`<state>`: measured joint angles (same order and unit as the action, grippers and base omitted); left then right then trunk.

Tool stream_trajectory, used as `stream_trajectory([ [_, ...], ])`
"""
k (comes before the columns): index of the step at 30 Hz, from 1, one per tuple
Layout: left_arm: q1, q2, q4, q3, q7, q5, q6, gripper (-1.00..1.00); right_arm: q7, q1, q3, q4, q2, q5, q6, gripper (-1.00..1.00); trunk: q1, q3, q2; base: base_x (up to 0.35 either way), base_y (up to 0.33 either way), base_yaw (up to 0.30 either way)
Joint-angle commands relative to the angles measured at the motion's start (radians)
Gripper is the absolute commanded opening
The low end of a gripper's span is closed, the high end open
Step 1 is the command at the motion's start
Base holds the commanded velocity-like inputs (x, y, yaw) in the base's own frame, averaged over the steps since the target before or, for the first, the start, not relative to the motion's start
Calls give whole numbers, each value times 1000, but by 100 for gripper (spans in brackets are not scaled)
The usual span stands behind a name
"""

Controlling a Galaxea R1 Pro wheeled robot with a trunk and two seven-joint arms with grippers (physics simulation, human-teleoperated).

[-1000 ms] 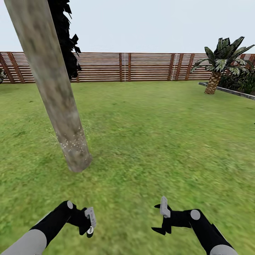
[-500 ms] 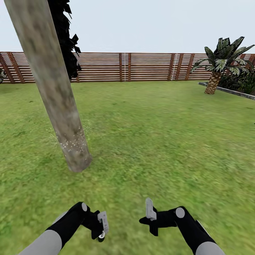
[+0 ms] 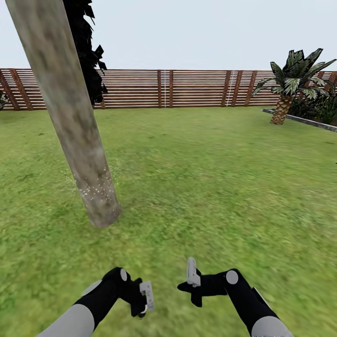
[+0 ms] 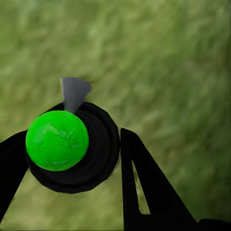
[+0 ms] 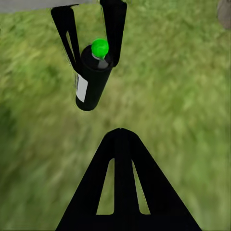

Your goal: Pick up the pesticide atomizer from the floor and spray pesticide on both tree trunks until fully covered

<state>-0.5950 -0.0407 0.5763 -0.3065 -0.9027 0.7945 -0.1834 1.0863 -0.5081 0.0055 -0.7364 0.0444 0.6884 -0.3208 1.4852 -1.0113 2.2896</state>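
Black pesticide atomizer [image 5: 92,79], green-capped and white-labelled, clamped in my left gripper [image 5: 91,36] over the grass [image 3: 210,178].
My right gripper [image 3: 193,281] hangs beside it; its jaws are closed and empty. White specks dot the tree trunk [image 3: 70,117].

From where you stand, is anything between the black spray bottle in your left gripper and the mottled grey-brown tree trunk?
Nothing visible. The black atomizer with green cap sits in the left gripper; just open grass lies between it and the grey-brown trunk.

Over blurry green grass [image 5: 183,96], I saw the left tool [image 5: 91,43] clamping a black, green-capped atomizer bottle [image 5: 92,79].
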Motion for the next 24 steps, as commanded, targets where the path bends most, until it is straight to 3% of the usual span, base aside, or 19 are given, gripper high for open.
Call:
stream_trajectory([
  [1,0,-4,1,-1,11,0,-10,-100,1,-2,-1,-1,3,7,-4,-100,0,-1,0,0,0,0],
  [5,2,-27,0,1,29,-3,4,-100,1,-3,-1,-1,7,7,-4,-100,0,-1,0,0,0,0],
  [10,3,-36,-31,2,28,-14,73,-100,0,-3,-1,-1,8,7,-4,-100,0,-1,0,0,0,0],
  [14,3,-36,-57,7,23,-55,126,-100,-1,-3,-1,1,8,8,-4,-100,0,-1,0,0,0,0],
  [17,3,-37,-118,11,22,-68,161,-100,-3,-3,-1,2,8,8,-4,-100,0,-1,0,0,0,0],
  [21,3,-37,-128,10,20,-150,169,-100,-3,-3,-1,2,8,9,-4,-100,0,-1,0,0,0,0],
  [24,2,-38,-123,10,20,-170,165,-100,-4,-3,-1,3,8,9,-4,-100,0,-1,0,0,0,0],
])
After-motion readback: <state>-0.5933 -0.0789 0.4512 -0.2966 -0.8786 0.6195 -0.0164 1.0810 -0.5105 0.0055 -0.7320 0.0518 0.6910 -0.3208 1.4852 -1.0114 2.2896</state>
